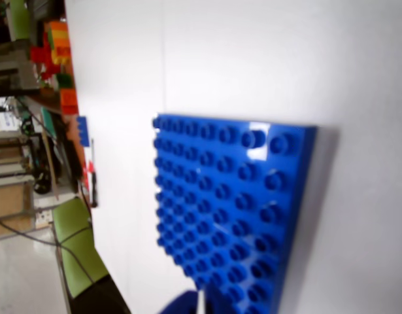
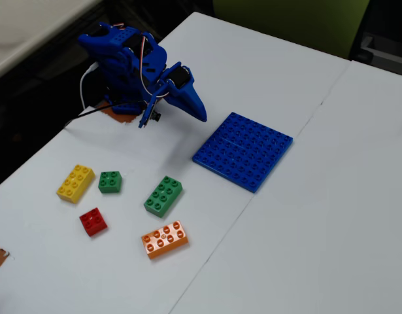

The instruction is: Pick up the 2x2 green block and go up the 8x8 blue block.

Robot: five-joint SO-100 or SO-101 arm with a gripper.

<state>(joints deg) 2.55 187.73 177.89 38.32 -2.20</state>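
Fixed view, 2x2 green block [image 2: 110,181] well apart from pincer [image 2: 199,112]

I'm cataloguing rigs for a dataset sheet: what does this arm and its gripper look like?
In the fixed view the arm is bright blue plastic throughout, built of chunky, angular segments. Black servo blocks show between them. Thin red, white and dark cables loop over its joints. The gripper is the same blue and tapers to a pointed tip. No markings are legible.
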